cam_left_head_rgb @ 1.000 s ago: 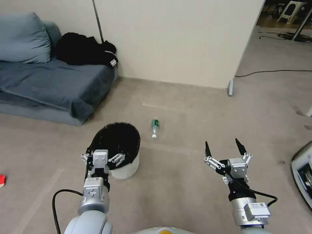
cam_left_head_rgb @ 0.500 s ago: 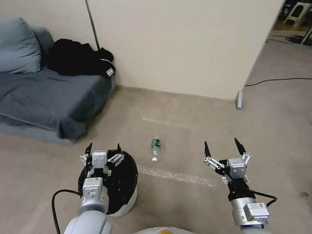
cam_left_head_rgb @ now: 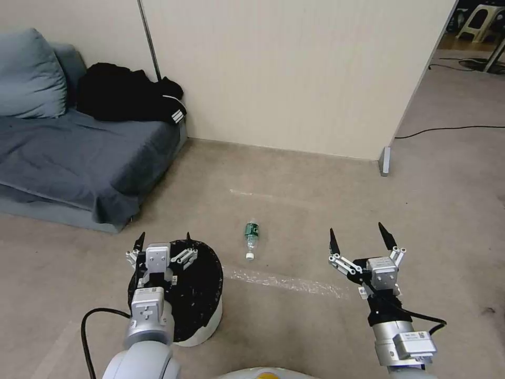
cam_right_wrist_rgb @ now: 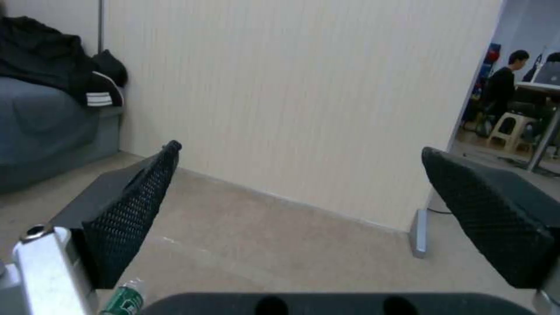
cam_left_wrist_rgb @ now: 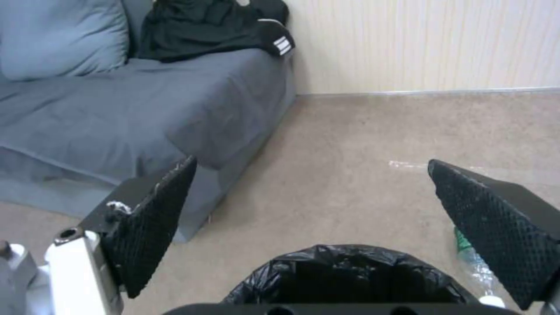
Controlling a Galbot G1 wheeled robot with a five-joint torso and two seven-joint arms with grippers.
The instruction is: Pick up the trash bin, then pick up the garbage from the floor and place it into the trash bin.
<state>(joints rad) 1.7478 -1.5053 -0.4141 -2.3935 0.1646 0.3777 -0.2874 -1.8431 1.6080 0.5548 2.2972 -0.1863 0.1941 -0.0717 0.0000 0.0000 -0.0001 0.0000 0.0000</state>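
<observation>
- Carpet, beige, fills the head view. The left gripper (cam_left_head_rgb: 163, 241), black-tipped fingers spread apart and holding nothing, hovers over the small round white plastic trash bin (cam_left_head_rgb: 202, 295) with crinkly black bag liner, at seven o'clock. The right gripper (cam_left_head_rgb: 359, 237), fingers also wide apart and empty, sits at five o'clock. A small clear plastic bottle with green label (cam_left_head_rgb: 250, 238) lies on the floor between them, near the bin's two o'clock side. A grey-blue sofa (cam_left_head_rgb: 79, 158) stands at ten o'clock.
- Left wrist view: the spread fingers (cam_left_wrist_rgb: 155, 223) frame the bin's black rim (cam_left_wrist_rgb: 344, 275) below, the bottle (cam_left_wrist_rgb: 470, 256) just beside it.
- Right wrist view: the parted fingers (cam_right_wrist_rgb: 134, 214) frame a cream wall panel (cam_right_wrist_rgb: 292, 87); the bottle's base end (cam_right_wrist_rgb: 125, 297) shows near one finger.
</observation>
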